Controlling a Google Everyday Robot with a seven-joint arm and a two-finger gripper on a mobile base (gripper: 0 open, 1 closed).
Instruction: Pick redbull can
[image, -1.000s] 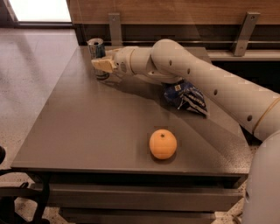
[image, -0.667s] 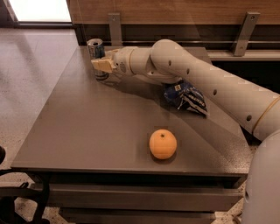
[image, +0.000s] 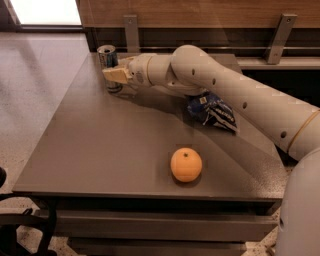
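The redbull can (image: 106, 54), slim with a silver top and blue-and-silver sides, stands upright at the far left corner of the dark table (image: 115, 145). My gripper (image: 116, 75) is right at the can, in front of its middle. It hides only the middle of the can's body, so the upper body and the base (image: 114, 89) show. The white arm (image: 225, 85) reaches in from the right across the back of the table.
A dark blue snack bag (image: 212, 111) lies under the arm at mid-right. An orange (image: 186, 164) sits near the front edge. A wooden wall with metal brackets (image: 131, 30) runs behind the table. Tiled floor lies to the left.
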